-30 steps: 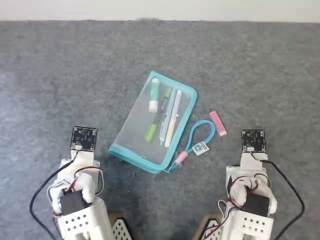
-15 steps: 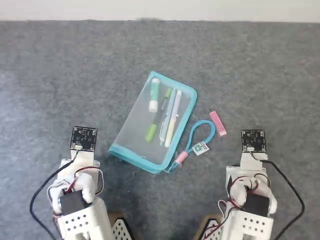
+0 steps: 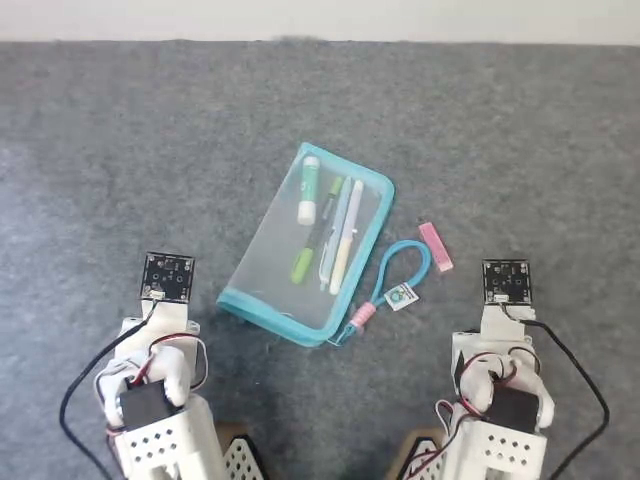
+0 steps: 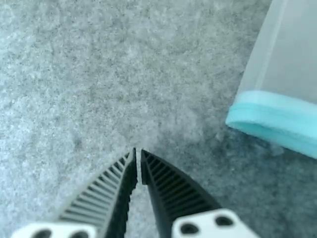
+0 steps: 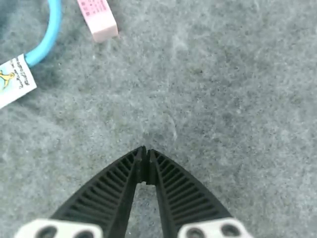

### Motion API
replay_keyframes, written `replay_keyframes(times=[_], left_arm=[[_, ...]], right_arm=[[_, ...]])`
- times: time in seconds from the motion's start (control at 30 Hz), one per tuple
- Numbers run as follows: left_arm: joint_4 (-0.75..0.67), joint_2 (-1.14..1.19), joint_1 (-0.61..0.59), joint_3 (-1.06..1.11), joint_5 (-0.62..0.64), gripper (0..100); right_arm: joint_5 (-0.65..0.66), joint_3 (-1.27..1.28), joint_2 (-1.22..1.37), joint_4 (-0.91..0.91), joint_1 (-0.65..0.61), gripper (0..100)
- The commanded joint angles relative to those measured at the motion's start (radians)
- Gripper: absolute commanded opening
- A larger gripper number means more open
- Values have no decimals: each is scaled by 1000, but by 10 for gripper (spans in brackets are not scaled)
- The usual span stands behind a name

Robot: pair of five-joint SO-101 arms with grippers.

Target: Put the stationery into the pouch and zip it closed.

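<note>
Left gripper [image 4: 137, 153]: jaws together, pointed down at bare grey felt mat [image 4: 99, 74], holding nothing.
Right gripper [image 5: 146, 151]: jaws together, empty, pointed down at the mat.
Left arm [image 3: 150, 395]: folded back at the near left edge of the mat, near the pouch's near left corner.
Right arm [image 3: 500, 395]: folded back at the near right edge, with the pink eraser [image 5: 97, 19] just beyond it.
Pouch [image 3: 268, 262]: clear with teal trim, lying flat and slanted in the middle, between the two arms; its near corner shows in the left wrist view [image 4: 277, 114].
Stationery: a green and white marker [image 3: 307, 190] and several pens [image 3: 340, 235] lie inside the pouch; the eraser lies outside on the mat, to the right.
Strap [image 3: 405, 262]: a blue loop with a paper tag [image 3: 401, 296], lying between pouch and eraser.
Hard to make out: whether the zip is open or closed; how many pens there are.
</note>
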Motion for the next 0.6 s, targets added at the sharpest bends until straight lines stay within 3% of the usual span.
replay_keyframes(times=[0.0,0.47,0.57], left_arm=[[5,-15,2,-12,21,13],[5,-15,8,-12,21,14],[-2,-15,72,-12,21,14]], right_arm=[[-11,18,-18,13,-7,8],[-17,18,-18,13,-10,8],[-15,18,-18,13,-10,9]])
